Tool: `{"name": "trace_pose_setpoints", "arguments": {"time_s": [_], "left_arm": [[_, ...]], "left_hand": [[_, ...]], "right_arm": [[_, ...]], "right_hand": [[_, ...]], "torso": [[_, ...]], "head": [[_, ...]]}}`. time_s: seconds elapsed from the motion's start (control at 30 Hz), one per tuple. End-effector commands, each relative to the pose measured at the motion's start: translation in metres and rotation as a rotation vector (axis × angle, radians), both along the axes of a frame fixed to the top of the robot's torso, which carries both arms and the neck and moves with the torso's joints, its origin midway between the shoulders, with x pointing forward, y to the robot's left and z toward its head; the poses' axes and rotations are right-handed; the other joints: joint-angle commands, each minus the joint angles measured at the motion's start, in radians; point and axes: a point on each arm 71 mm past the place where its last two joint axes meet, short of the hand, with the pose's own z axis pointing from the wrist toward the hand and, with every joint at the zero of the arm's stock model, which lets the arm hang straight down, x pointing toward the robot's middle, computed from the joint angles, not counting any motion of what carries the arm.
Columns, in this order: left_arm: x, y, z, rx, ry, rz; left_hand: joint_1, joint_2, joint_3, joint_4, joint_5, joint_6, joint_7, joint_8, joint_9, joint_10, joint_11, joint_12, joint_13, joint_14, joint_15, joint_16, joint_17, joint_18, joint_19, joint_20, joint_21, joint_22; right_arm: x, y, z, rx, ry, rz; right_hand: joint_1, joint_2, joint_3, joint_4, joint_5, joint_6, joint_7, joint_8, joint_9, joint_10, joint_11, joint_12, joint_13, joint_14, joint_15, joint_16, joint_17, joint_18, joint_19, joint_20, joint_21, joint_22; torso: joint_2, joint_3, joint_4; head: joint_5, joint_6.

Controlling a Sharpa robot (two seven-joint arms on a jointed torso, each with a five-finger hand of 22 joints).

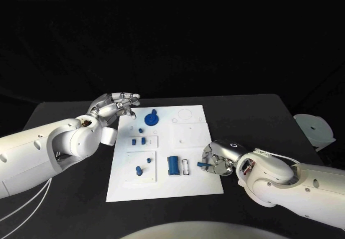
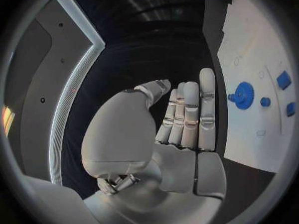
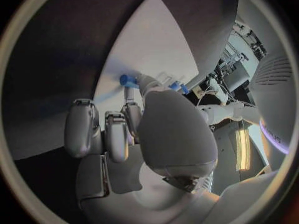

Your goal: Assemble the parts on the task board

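My right hand (image 1: 219, 162) pinches a small blue plastic peg (image 1: 202, 164) between thumb and fingertips, over the near right part of the flat white task board (image 1: 194, 181). My left hand (image 1: 115, 105) hovers by the board's far left corner, fingers straight, together, holding nothing.

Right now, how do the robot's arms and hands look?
Both arms are smooth, rounded white shells. The left hand is mostly white with silver joints, and the right hand is silver metal with pale finger pads. Thin white cables hang under the left arm.
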Motion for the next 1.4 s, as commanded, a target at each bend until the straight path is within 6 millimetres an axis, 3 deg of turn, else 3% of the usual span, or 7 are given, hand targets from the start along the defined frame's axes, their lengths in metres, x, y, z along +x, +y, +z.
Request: {"name": "trace_pose_setpoints", "arguments": {"time_s": [0.03, 0.3, 0.47, 1.03, 1.23, 1.4], "left_arm": [[-0.001, -0.002, 0.001, -0.010, -0.010, -0.017], [-0.001, -0.002, 0.001, -0.010, -0.010, -0.017], [-0.001, -0.003, 0.001, -0.010, -0.010, -0.017], [-0.001, -0.003, 0.002, -0.010, -0.010, -0.018], [-0.001, -0.003, 0.002, -0.011, -0.010, -0.020], [-0.001, -0.003, 0.002, -0.011, -0.010, -0.020]], "left_hand": [[-0.005, 0.000, -0.003, 0.003, 0.005, -0.007, 0.003, 0.005, -0.001, -0.008, 0.001, 0.006, 0.001, -0.008, -0.002, 0.002, -0.001, 0.014, 0.000, 0.006, -0.006, -0.001], [-0.004, 0.000, -0.002, 0.003, 0.005, -0.007, 0.003, 0.005, -0.001, -0.009, 0.001, 0.007, 0.001, -0.008, -0.002, 0.002, -0.001, 0.014, 0.000, 0.006, -0.006, -0.001], [-0.004, 0.000, -0.002, 0.003, 0.005, -0.007, 0.003, 0.005, -0.001, -0.009, 0.001, 0.007, 0.001, -0.008, -0.002, 0.002, -0.001, 0.014, 0.000, 0.006, -0.006, -0.001], [-0.004, 0.000, -0.002, 0.003, 0.005, -0.007, 0.003, 0.005, -0.001, -0.009, 0.001, 0.007, 0.001, -0.008, -0.002, 0.002, -0.001, 0.014, 0.000, 0.006, -0.006, -0.001], [-0.004, 0.000, -0.002, 0.003, 0.005, -0.007, 0.003, 0.005, -0.001, -0.009, 0.001, 0.007, 0.001, -0.008, -0.002, 0.002, -0.001, 0.014, 0.000, 0.006, -0.006, -0.001], [-0.004, 0.000, -0.002, 0.003, 0.005, -0.007, 0.003, 0.005, -0.001, -0.009, 0.001, 0.007, 0.001, -0.008, -0.002, 0.002, -0.001, 0.014, 0.000, 0.006, -0.006, -0.001]], "right_arm": [[-0.005, -0.004, -0.013, -0.090, 0.042, -0.013], [-0.007, -0.001, -0.004, 0.018, 0.027, -0.050], [-0.007, 0.003, 0.002, 0.118, 0.053, -0.089], [-0.008, 0.023, 0.000, 0.295, 0.183, -0.150], [-0.007, 0.029, -0.006, 0.296, 0.224, -0.148], [-0.005, 0.032, -0.011, 0.287, 0.244, -0.149]], "right_hand": [[0.003, -0.020, 0.128, -0.090, 0.009, 0.006, -0.004, 0.013, 0.002, 0.001, -0.007, 0.000, 0.025, 0.081, -0.005, -0.001, 0.148, -0.010, 0.007, -0.009, -0.001, 0.165], [-0.087, -0.037, 0.266, -0.137, 0.066, -0.019, -0.004, 0.049, 0.055, 0.014, -0.007, 0.005, 0.028, 0.084, -0.004, 0.003, 0.160, -0.013, 0.015, -0.009, 0.015, 0.175], [-0.120, -0.041, 0.301, -0.156, 0.075, -0.025, -0.004, 0.059, 0.070, 0.018, -0.006, 0.009, 0.032, 0.084, -0.005, 0.004, 0.162, -0.014, 0.016, -0.010, 0.017, 0.178], [-0.189, -0.039, 0.328, -0.162, 0.068, -0.031, -0.005, 0.067, 0.085, 0.020, -0.007, 0.011, 0.035, 0.085, -0.005, 0.005, 0.165, -0.013, 0.016, -0.010, 0.013, 0.180], [-0.275, -0.039, 0.319, -0.123, 0.025, -0.027, -0.006, 0.063, 0.084, 0.022, -0.007, 0.014, 0.038, 0.085, -0.005, 0.005, 0.167, -0.013, 0.016, -0.009, 0.011, 0.181], [-0.324, -0.045, 0.293, -0.098, 0.043, -0.018, -0.006, 0.062, 0.083, 0.023, -0.007, 0.018, 0.041, 0.086, -0.005, 0.006, 0.170, -0.013, 0.017, -0.009, 0.012, 0.182]], "torso": [[0.001, -0.0001, 0.0013], [0.000, -0.0003, 0.0004], [0.000, -0.0009, 0.0001], [0.001, 0.0002, 0.0013], [0.001, 0.0001, 0.0009], [0.001, 0.0005, 0.0002]], "head": [[0.000, -0.001], [0.001, -0.001], [0.002, 0.000], [0.005, -0.003], [0.006, -0.004], [0.006, -0.004]]}}
